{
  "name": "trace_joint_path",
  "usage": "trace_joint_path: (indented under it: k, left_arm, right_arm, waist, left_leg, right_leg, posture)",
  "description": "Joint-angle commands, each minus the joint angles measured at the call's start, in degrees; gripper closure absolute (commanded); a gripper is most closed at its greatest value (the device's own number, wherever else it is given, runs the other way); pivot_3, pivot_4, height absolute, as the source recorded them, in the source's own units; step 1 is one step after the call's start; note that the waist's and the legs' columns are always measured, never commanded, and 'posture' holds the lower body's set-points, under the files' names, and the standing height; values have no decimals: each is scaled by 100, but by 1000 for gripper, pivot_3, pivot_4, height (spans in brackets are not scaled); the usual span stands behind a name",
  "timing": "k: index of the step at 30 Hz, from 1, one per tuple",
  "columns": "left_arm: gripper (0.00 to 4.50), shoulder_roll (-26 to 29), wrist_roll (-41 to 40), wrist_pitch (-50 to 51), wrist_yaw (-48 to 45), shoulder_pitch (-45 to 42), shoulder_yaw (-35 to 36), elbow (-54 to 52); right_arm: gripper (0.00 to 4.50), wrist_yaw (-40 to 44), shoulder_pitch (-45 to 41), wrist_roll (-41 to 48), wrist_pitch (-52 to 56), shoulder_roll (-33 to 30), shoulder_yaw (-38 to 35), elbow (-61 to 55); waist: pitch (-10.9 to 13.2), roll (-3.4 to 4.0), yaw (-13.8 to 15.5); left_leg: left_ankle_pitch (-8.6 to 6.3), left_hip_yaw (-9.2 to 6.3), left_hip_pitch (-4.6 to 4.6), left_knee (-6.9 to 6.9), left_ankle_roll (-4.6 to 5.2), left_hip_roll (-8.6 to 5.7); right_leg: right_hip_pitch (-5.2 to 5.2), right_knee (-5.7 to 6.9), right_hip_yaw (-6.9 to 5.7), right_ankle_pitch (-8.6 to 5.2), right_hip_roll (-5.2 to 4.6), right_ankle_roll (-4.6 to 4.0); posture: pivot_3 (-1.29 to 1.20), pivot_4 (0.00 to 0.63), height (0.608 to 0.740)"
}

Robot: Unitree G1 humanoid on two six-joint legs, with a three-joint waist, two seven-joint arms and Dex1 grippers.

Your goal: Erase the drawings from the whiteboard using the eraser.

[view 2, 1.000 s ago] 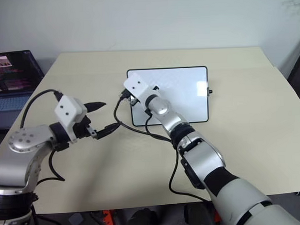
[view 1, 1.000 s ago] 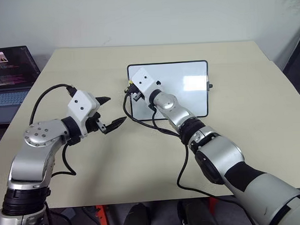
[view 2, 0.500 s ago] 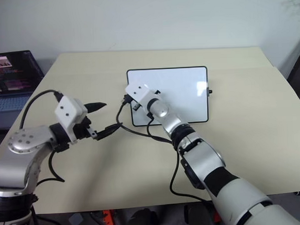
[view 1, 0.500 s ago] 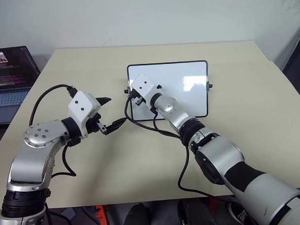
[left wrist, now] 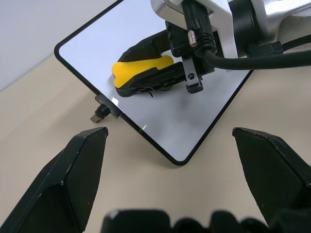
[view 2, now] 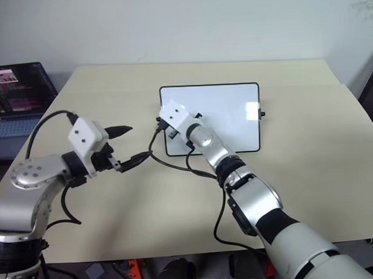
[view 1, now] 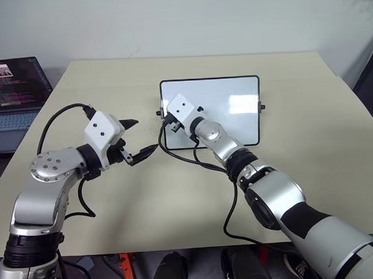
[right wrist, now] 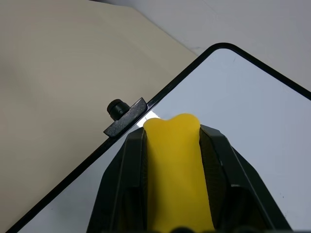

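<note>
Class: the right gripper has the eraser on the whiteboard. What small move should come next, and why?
Probably a short wipe along the whiteboard. The right gripper is shut on the eraser near the board's left edge, with a small dark mark visible beside the eraser.

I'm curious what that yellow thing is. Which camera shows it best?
The left wrist view: there the whole yellow eraser lies side-on in the right gripper, over the whiteboard. The right wrist view shows just its yellow back between the fingers. In the head views, that hand's white wrist block covers it.
</note>
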Motion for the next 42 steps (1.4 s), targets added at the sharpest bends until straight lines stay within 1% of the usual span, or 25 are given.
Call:
trace_joint_path:
  k: [1,9,18,29,42]
  left_arm:
    - [0,7,-54,-129,3,-98,52,-49]
    - [0,14,-50,-153,-9,-144,17,13]
    - [0,-6,-43,-188,-1,-229,-56,104]
    - [0,22,-41,-187,-27,-278,-67,147]
    - [0,29,-36,-189,-74,-331,-87,156]
  right_arm:
    - [3326,28,146,-21,115,-186,-19,-5]
    - [3326,134,333,-67,151,-361,16,-172]
    - [3326,319,676,-79,243,-756,91,-562]
    - [3326,541,964,-4,426,-1061,41,-1186]
    - [3326,424,588,406,765,-798,-187,-1997]
  waist:
    - [0,0,3]
    - [-1,-1,54]
    - [-2,-3,152]
    - [-3,-5,159]
    - [-1,-3,141]
  left_leg:
    - [0,0,0,0,0,0]
    - [0,-6,7,4,0,-2]
    - [1,-9,19,6,0,-4]
    - [1,-10,30,8,0,-6]
    - [2,-9,25,7,0,-5]
  right_leg:
    - [0,0,0,0,0,0]
    - [11,1,-3,0,0,0]
    - [24,1,-5,0,0,0]
    - [34,6,-6,1,-1,-1]
    - [27,6,-4,2,-1,-1]
  posture:
    - [0,150,740]
    - [0,150,740]
    - [0,150,740]
    - [0,150,740]
    - [0,150,740]
